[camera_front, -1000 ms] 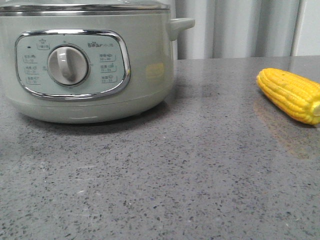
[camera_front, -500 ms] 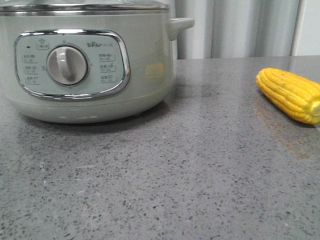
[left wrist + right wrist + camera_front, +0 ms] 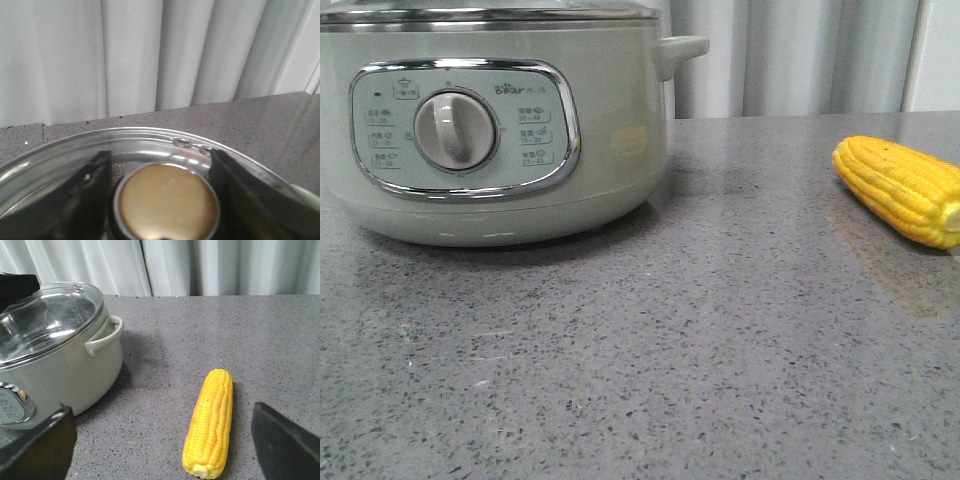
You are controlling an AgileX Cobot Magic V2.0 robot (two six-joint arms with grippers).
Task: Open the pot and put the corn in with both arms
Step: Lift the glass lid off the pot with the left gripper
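The left pincer stood closed on the lid knob, gripping it. The right pincer gaped wide, empty, above the corn lying on the bench, well apart from the pot marked "Bear".

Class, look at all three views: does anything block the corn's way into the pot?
Yes. The glass lid is on the pot, closing the top. The left gripper grips its knob. On the counter, nothing lies between the corn and pot.
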